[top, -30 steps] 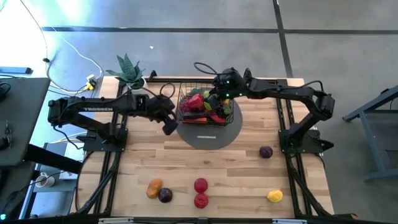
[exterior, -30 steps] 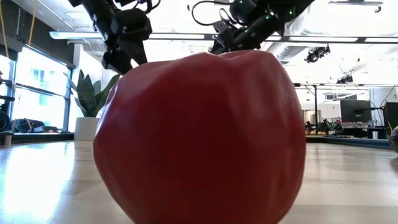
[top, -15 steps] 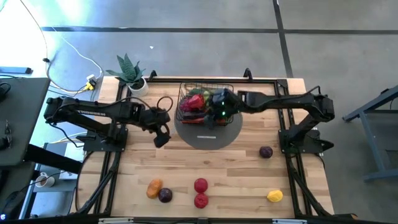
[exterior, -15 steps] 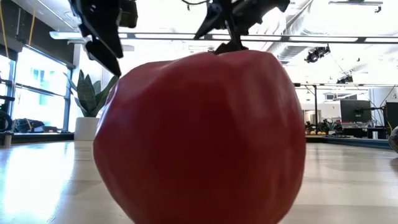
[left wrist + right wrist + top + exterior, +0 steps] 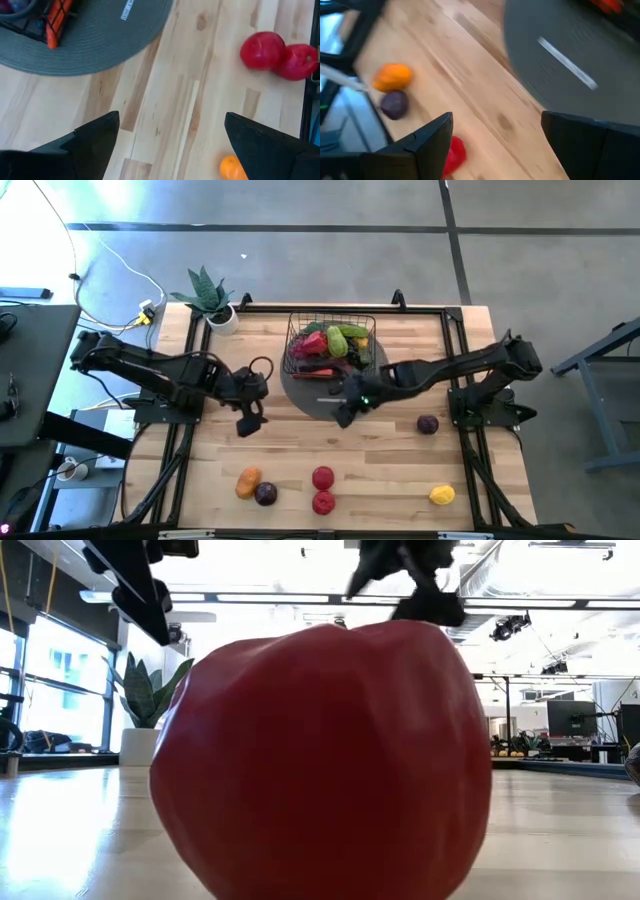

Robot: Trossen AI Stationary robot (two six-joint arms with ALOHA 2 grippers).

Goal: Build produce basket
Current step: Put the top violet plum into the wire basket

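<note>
Both arms hover over the wooden table, jaws apart and empty: the left gripper (image 5: 246,418) near the grey disc's (image 5: 300,395) left edge, the right gripper (image 5: 345,412) at its front edge. The basket (image 5: 298,326) sits on the disc at the table's back, partly filled. Loose produce lies along the front edge, two red fruits (image 5: 322,490) touching. These toys look light, rigid and smooth; a grip across the widest middle seems safest against slipping

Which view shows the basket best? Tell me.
The high view: the whole basket shows, holding produce, on the grey disc. The left wrist view catches only a corner; in the low and right wrist views I cannot make it out.
</note>
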